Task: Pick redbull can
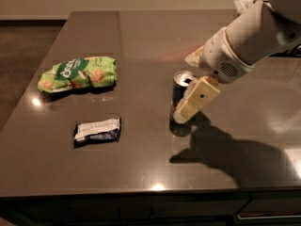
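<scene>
Dark glossy countertop, and its near edge runs along the bottom of the view. Near left: small dark snack packet with a white label, lying flat, well apart from everything else. Right of center: redbull can, upright on the counter with its silver top and pull-tab opening facing up and its blue side showing. A dark reflection sits at its base. The gripper is right at the can. A cream-colored part slants down from upper right to lower left across the can's right and near side, covering part of the body, and its tip is up near the height of the can's top. The claw is apart, not clamped on the can. The arm's shadow falls on the counter near right. The white robot arm comes in from the upper right corner. Farther left: green chip bag, lying flat. Far right edge: whitish crumpled thing behind the arm, mostly hidden.
</scene>
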### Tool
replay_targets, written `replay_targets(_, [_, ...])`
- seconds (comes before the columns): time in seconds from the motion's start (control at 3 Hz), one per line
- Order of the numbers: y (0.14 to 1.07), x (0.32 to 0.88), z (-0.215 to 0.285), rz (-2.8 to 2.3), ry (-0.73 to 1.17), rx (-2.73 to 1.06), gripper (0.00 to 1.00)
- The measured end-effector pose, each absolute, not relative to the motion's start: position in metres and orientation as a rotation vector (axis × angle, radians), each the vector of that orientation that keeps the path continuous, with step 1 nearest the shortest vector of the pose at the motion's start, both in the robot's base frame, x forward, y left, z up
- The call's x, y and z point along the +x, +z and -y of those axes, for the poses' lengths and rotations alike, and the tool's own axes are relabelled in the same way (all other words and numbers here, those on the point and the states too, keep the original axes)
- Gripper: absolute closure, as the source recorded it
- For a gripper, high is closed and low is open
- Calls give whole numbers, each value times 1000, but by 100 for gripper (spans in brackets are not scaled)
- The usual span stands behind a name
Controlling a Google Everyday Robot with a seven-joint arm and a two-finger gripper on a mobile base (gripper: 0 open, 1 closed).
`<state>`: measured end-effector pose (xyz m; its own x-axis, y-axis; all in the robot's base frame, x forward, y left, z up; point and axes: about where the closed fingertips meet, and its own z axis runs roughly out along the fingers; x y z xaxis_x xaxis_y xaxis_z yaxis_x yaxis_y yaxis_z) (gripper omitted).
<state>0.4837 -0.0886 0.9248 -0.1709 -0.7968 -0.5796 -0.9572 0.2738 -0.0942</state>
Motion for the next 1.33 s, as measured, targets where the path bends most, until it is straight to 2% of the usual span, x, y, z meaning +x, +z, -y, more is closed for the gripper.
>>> replay_targets(0.33, [923, 489, 79, -2003, 448, -1566, 18])
replay_targets(1.33, [974, 495, 73, -1941, 463, -1583, 88])
